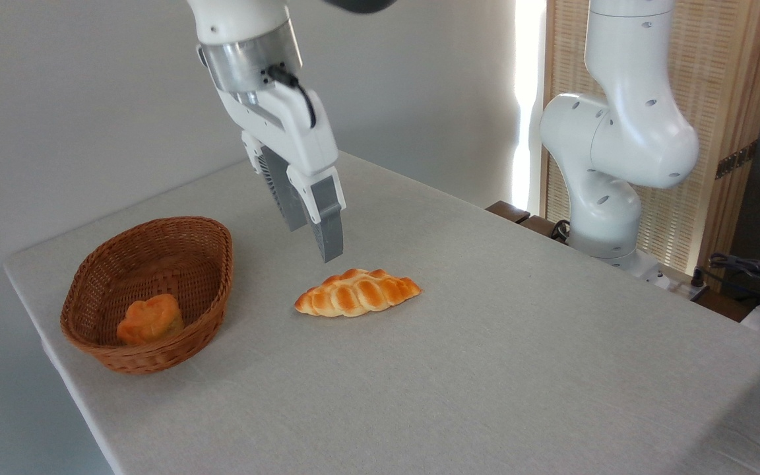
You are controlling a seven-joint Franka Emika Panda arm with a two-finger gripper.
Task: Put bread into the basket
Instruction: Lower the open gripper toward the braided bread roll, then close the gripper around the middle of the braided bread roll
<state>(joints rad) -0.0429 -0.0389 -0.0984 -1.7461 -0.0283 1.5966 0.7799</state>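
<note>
Grey cloth covers the table (485, 369), with a pale wall behind and a slatted wooden screen at the far right. Arm base stands at the table's right far edge; the arm reaches over from the top of the view and ends in the claw (317, 237), tilted, hanging above the cloth. Its two grey fingers (329, 227) are fully apart with nothing between them: open, empty. Basket (218, 244) sits well to the left of the claw and lower in the view, resting on the table near its left edge; a small rounded orange roll (150, 319) already lies inside it. Bread (357, 292), the braided loaf, lies flat on the cloth just below the fingertips and slightly to their right, not touched. Judgement: approach step, pick not yet made. Next move calls for a short shift right and a descent, fingers straddling the loaf's narrow width at mid-length, then closing; whether the present gap is wide enough I cannot tell.
</note>
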